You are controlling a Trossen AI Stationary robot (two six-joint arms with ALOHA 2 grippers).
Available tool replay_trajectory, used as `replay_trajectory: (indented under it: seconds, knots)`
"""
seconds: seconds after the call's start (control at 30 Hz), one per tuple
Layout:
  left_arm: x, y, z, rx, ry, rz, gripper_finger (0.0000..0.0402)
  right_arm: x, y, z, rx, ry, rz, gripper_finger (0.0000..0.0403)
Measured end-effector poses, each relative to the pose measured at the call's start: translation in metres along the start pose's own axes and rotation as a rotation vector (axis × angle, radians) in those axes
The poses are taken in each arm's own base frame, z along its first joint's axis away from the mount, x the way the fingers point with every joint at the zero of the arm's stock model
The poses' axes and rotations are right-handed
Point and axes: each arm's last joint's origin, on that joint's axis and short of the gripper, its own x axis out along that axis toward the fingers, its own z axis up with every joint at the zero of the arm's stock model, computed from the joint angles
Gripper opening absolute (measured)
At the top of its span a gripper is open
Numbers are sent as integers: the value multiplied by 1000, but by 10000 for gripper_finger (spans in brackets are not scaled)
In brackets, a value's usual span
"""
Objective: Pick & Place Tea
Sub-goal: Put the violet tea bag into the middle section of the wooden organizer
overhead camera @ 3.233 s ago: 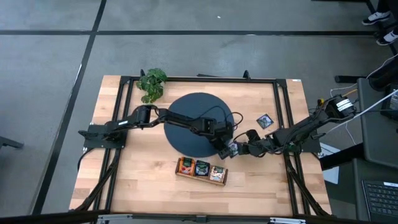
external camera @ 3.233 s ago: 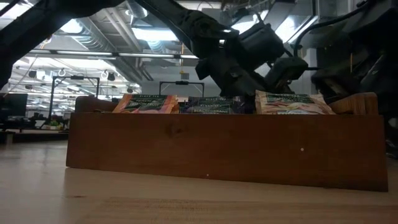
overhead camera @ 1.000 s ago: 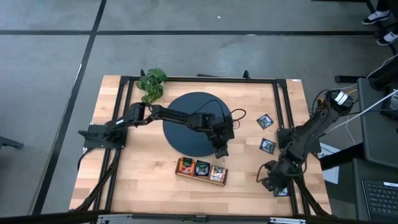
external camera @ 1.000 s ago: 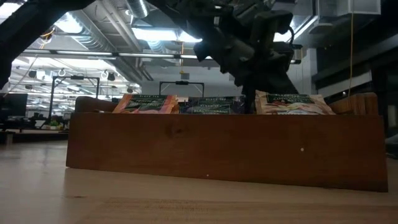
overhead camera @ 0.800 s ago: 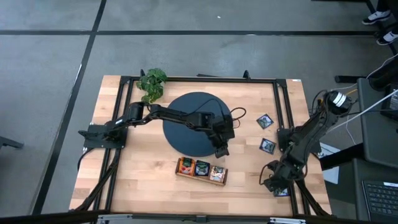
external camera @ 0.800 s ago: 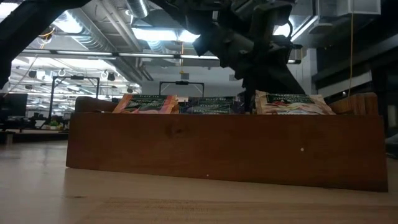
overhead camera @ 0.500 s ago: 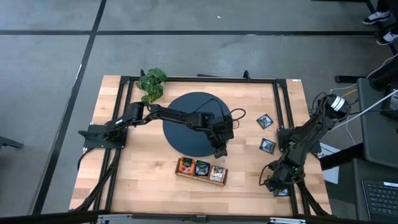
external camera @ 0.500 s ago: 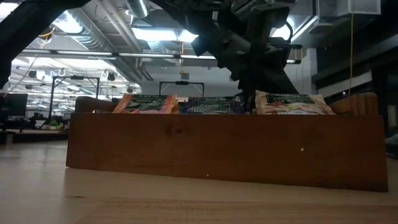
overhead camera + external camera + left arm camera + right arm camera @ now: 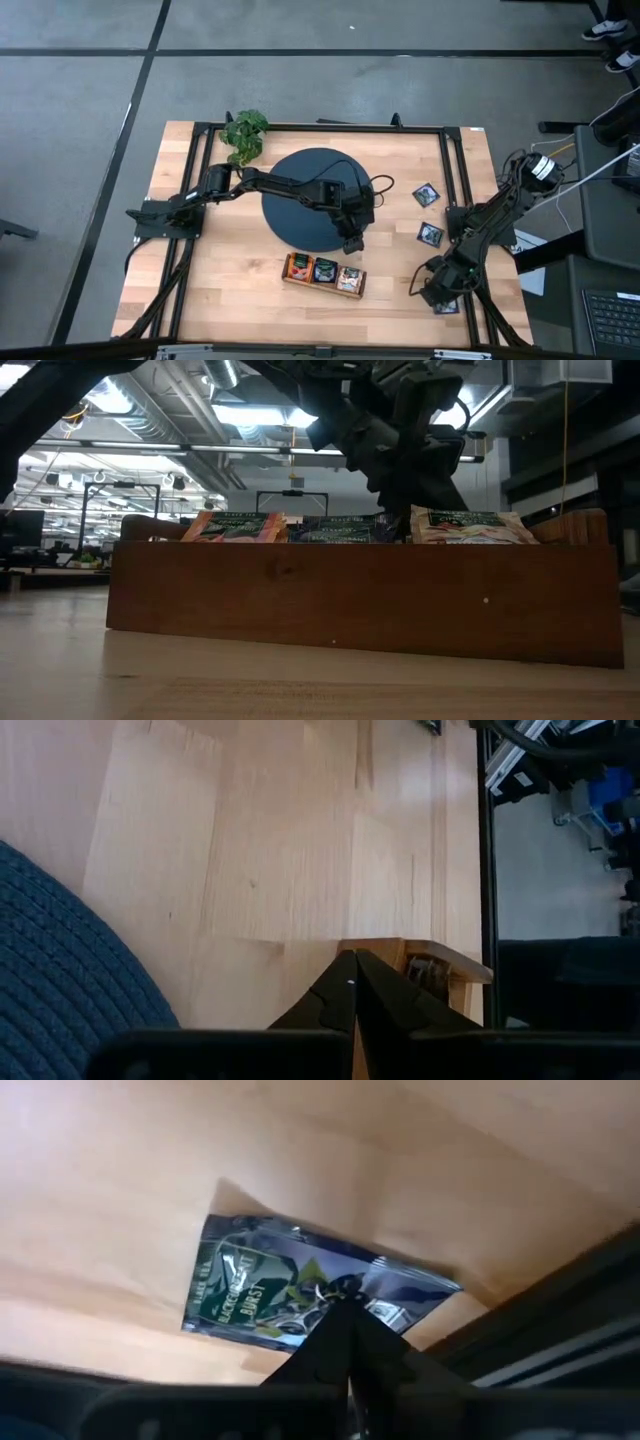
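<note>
Hovering at the counter's (image 9: 230, 290) right front edge, the closed right end effector (image 9: 345, 1312) seems to pinch a dark tea sachet (image 9: 300, 1295), print partly reading "BURST"; left end effector (image 9: 355, 982) closed beside the tray (image 9: 323, 272).

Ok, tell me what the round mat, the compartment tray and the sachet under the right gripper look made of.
Round mat: dark blue woven or braided fabric, judging by its ribbed rows. Compartment tray: wood, brown, smooth, with faint grain. Sachet: probably foil or coated paper, dark and printed, with a slight sheen and crimped edge.
</note>
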Motion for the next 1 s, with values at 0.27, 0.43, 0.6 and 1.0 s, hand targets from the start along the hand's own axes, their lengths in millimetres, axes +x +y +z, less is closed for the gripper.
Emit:
replay_trajectory:
  seconds: [0.27,0.43,0.6,1.0]
  knots:
    - [0,0,0,-5,3,1,7,0,-7,-10,-108,-20,3,4]
    - [0,0,0,-4,1,5,2,-8,-7,-12,-186,-60,73,3]
    - [0,0,0,-1,-6,7,5,-10,-7,-11,-259,-99,93,2]
    - [0,2,1,-47,-28,52,4,-10,-16,-6,-431,-103,-15,1]
